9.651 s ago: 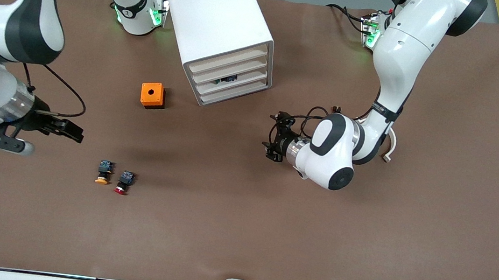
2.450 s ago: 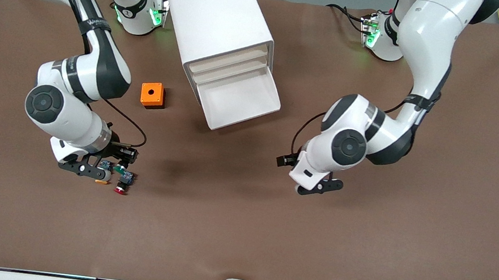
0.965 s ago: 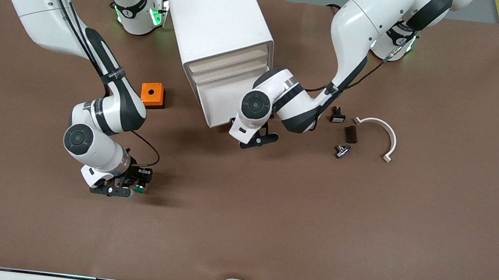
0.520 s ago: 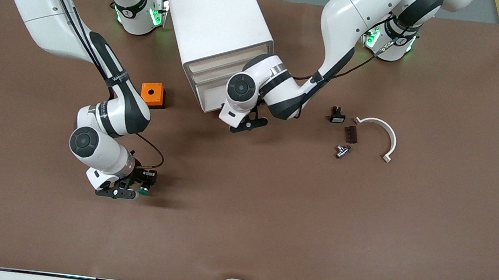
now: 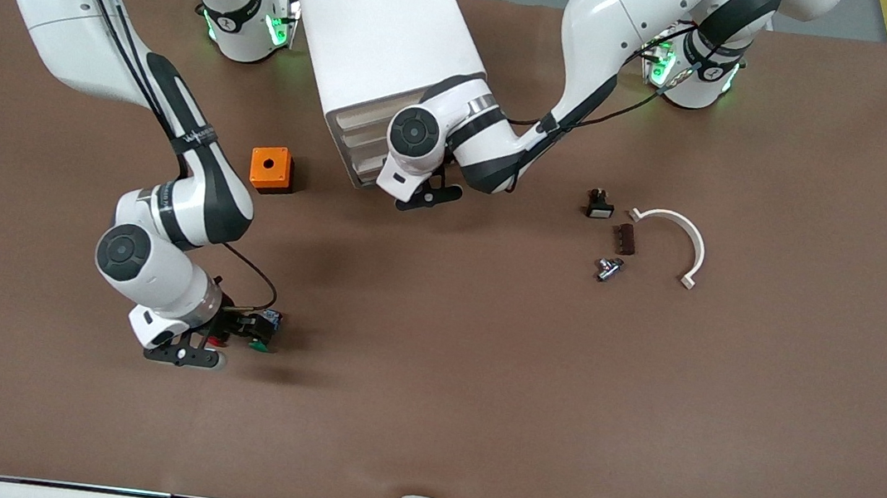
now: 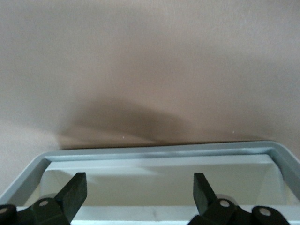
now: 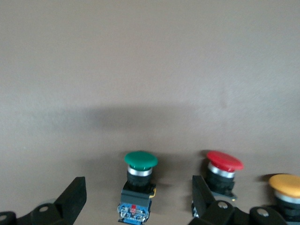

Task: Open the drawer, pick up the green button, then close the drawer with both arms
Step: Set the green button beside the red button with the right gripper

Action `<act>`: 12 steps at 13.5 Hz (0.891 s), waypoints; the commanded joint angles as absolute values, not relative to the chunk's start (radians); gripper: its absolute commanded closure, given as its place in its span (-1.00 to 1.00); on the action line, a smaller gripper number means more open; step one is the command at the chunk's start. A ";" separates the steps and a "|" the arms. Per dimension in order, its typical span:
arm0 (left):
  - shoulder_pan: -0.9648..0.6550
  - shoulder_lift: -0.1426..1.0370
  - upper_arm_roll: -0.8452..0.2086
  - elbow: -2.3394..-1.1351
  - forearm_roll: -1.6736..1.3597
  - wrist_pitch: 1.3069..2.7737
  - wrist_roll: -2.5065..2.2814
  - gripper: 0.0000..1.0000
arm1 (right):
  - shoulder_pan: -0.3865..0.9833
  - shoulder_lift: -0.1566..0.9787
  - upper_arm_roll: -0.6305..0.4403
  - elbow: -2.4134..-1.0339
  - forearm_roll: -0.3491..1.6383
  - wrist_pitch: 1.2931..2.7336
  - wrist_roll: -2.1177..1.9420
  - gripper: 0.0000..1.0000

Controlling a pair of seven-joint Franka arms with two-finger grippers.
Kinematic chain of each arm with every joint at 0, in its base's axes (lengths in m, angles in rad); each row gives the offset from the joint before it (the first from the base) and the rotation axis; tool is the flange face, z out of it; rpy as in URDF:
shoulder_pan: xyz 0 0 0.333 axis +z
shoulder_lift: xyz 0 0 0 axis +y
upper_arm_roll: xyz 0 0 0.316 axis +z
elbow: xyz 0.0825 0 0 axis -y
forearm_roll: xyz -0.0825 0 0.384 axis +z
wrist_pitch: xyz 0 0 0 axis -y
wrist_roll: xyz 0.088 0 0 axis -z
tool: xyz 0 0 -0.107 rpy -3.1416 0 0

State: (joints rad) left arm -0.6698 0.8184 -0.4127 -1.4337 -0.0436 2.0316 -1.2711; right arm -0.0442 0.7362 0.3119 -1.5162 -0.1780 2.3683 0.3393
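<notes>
Button (image 7: 138,180) on table (image 5: 478,387), beside two others.

Robotics lab bench.
Two white arms are bolted to a brown-covered bench (image 5: 768,403) framed by aluminium rails, with push buttons, an orange box (image 5: 270,169) and small loose parts laid out.

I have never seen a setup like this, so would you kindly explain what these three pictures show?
Two white robot arms stand at a brown table. The big picture looks down from a high camera facing them; the two small ones come from cameras on their wrists. The left hand, open, is at the cream front of a drawer in the white cabinet. The right hand, open, holds nothing: the green button lies on the table between its fingers, beside a red button and an orange button. An orange box and small parts lie elsewhere.
</notes>
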 commanded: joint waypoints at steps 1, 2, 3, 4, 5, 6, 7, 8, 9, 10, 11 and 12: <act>-0.681 0.802 -0.416 -1.445 -0.064 2.028 -1.289 -0.99 | -0.055 0.684 0.304 -1.477 -0.198 2.288 0.331 -1.00; -0.686 0.804 -0.416 -1.445 -0.066 2.028 -1.290 -0.99 | -0.048 0.652 0.296 -1.476 -0.198 2.255 0.333 -1.00; -0.686 0.804 -0.416 -1.445 -0.069 2.028 -1.293 -0.99 | -0.048 0.611 0.296 -1.479 -0.198 2.226 0.333 -1.00; -0.686 0.804 -0.416 -1.445 -0.075 2.028 -1.299 -0.99 | -0.051 0.580 0.295 -1.485 -0.198 2.202 0.333 -1.00; -0.683 0.801 -0.416 -1.445 -0.075 2.028 -1.299 -0.99 | -0.055 0.545 0.295 -1.486 -0.196 2.156 0.337 -1.00; -0.672 0.796 -0.414 -1.440 -0.075 2.028 -1.298 -0.99 | -0.055 0.507 0.285 -1.486 -0.195 2.098 0.337 -1.00; -0.654 0.793 -0.405 -1.436 -0.069 2.028 -1.295 -0.99 | -0.049 0.470 0.270 -1.486 -0.190 2.071 0.337 -1.00; -0.616 0.779 -0.403 -1.433 -0.060 2.026 -1.289 -0.99 | -0.048 0.436 0.264 -1.488 -0.189 2.041 0.337 -1.00; -0.559 0.761 -0.399 -1.433 -0.052 2.026 -1.286 -0.99 | -0.049 0.405 0.261 -1.486 -0.189 2.002 0.336 -1.00; -0.499 0.743 -0.400 -1.431 -0.022 2.025 -1.285 -0.99 | -0.049 0.378 0.255 -1.486 -0.186 1.973 0.336 -1.00; -0.459 0.717 -0.400 -1.433 0.013 2.023 -1.287 -0.99 | -0.049 0.350 0.255 -1.488 -0.183 1.941 0.336 -1.00; -0.419 0.674 -0.397 -1.433 0.055 2.010 -1.289 -0.99 | -0.048 0.324 0.255 -1.488 -0.180 1.916 0.336 -1.00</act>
